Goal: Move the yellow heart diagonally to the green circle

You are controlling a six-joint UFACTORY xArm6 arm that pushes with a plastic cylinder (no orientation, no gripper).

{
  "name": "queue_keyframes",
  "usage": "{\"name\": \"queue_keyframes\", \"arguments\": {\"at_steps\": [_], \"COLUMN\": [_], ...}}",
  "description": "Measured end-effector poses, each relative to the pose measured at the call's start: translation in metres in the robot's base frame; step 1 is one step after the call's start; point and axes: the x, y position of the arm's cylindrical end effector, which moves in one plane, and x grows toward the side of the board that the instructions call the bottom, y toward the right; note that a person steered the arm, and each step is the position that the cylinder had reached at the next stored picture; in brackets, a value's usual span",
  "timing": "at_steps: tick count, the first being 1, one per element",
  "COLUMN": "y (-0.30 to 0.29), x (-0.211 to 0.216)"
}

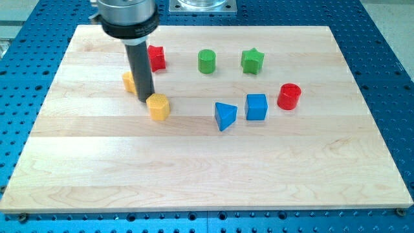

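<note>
My tip rests on the board at the view's left centre. It touches the upper-left side of a yellow block whose shape I cannot make out for certain. A second yellow block sits just left of the rod and is partly hidden by it, so I cannot tell which of the two is the heart. The green circle stands up and to the right of my tip, near the view's top centre, apart from both yellow blocks.
A red block sits just right of the rod near the top. A green star is right of the green circle. A blue triangle, a blue cube and a red cylinder stand at centre right.
</note>
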Motion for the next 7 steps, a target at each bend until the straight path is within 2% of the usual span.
{"name": "queue_keyframes", "arguments": {"at_steps": [2, 3, 5, 7], "y": [0.064, 0.067, 0.026, -0.041], "x": [0.021, 0.004, -0.069, -0.065]}}
